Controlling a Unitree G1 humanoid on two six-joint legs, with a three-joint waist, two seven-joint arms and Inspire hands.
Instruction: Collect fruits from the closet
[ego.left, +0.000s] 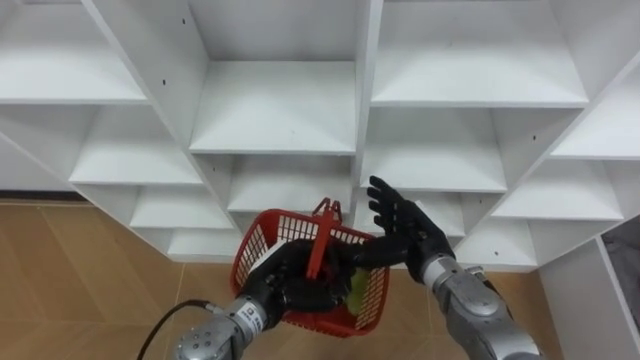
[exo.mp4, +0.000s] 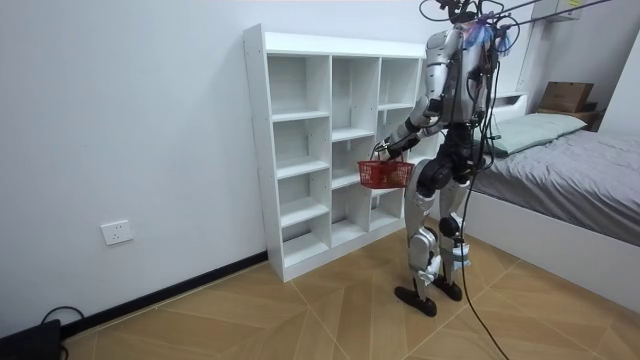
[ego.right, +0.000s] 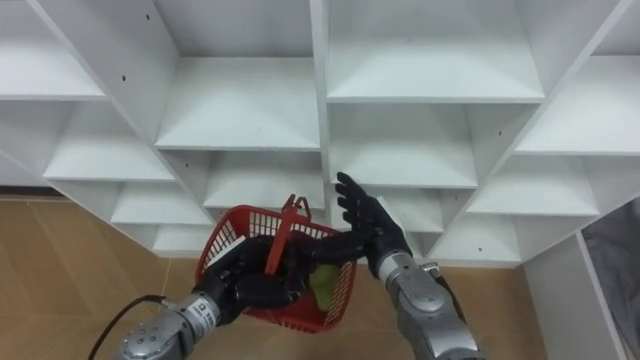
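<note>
Left eye view, Dan, nearest us first: the left hand (ego.left: 290, 288) is curled round the handle (ego.left: 320, 240) of the basket (ego.left: 255, 250), carrying it in the air right in front of the closet (ego.left: 275, 110).

Got it, Sam, and there's cargo! Something yellow-green lies against the basket's right wall. I'd call it a fruit (ego.left: 358, 290), but it's too tucked in to name.

Agreed. Whether more sits underneath that hand, I can't tell. Just past it comes the right hand (ego.left: 405, 235), fingers spread apart and holding nothing, above the basket's far right corner.

Free and ready for a reach, I'd say.

Farther back now, the closet's boards. Every compartment in sight is bare white, from the bottom row by the floor (ego.left: 60, 260) up to the top edge.

And the room view has the robot standing upright, close up against the closet's front, basket hanging at about hip level.

So here's my read: at least one fruit is collected, and the shelves we can see look picked clean.

What's left, then, is checking any compartments outside our view. After that the job looks about done.
</note>
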